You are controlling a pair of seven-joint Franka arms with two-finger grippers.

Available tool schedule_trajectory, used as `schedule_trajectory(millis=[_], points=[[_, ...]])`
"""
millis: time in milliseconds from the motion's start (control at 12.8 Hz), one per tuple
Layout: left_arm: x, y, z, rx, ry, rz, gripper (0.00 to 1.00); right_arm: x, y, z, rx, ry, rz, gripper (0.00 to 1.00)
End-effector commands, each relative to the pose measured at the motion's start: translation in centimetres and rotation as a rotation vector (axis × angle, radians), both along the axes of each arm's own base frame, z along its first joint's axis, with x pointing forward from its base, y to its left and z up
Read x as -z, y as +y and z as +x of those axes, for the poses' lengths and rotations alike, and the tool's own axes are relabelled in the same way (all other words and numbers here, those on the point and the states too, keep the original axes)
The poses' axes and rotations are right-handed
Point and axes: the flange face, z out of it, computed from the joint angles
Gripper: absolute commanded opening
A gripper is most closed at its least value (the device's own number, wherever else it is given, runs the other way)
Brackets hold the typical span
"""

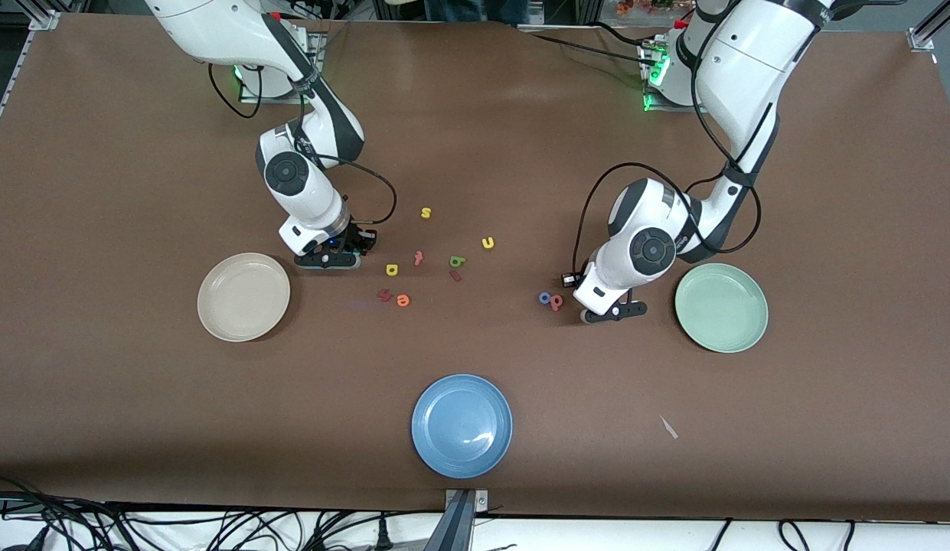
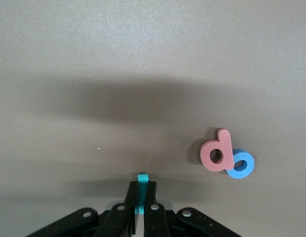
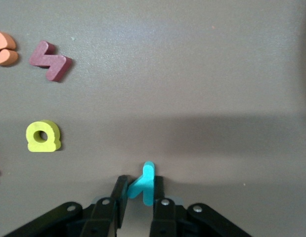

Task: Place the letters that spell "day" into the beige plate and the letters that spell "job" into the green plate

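The left gripper point(image 2: 140, 205) pinches the teal "j" point(image 2: 141, 178) near the pink letter point(image 2: 216, 155) and blue "o" point(image 2: 240, 164), while the right gripper point(image 3: 137, 202) clamps the teal "y" point(image 3: 144, 184) near the yellow letter point(image 3: 43, 136).

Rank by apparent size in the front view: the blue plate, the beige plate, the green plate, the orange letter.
1. Blue plate, though it sits nearest the camera.
2. Beige plate and green plate: they look alike.
3. Orange letter, far smaller.

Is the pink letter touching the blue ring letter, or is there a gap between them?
Touching. The left wrist view shows the pink letter pressed against the blue ring letter and overlapping its edge, with no table visible between them.
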Motion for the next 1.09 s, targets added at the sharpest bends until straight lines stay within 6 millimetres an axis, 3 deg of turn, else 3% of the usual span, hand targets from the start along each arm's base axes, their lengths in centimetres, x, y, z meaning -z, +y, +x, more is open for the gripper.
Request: schedule_trajectory(millis=[0,312,547,703,781,938,1016], points=[[0.6,-0.3,0.0,-0.012,0.009,0.007,0.05,-1.4,0.0,0.0,-0.03,-0.018,-0.004,0.0],[0.9,-0.4,-0.1,-0.026,0.017,0.011,0.15,-3.9,-2.1,1.8,-0.083,0.005,-0.037,0.0],[0.8,-0.4,0.0,-0.027,0.014,0.01,0.14,-6.0,-6.2,3.8,-0.177,0.015,-0.067,0.0],[0.9,-0.3,0.0,-0.025,0.019,0.013,0.0,-7.5,-9.4,5.4,-0.239,0.023,-0.085,0.0],[0.7,-0.2,0.0,-0.026,0.019,0.013,0.0,-7.9,-10.7,6.0,-0.266,0.023,-0.091,0.0],[-0.7,0.6,0.2,-0.024,0.047,0.027,0.0,-8.1,-13.3,6.9,-0.306,0.018,-0.102,0.0],[-2.3,1.4,0.4,-0.013,0.066,0.04,0.0,-8.3,-14.8,7.2,-0.326,0.017,-0.109,0.0]])
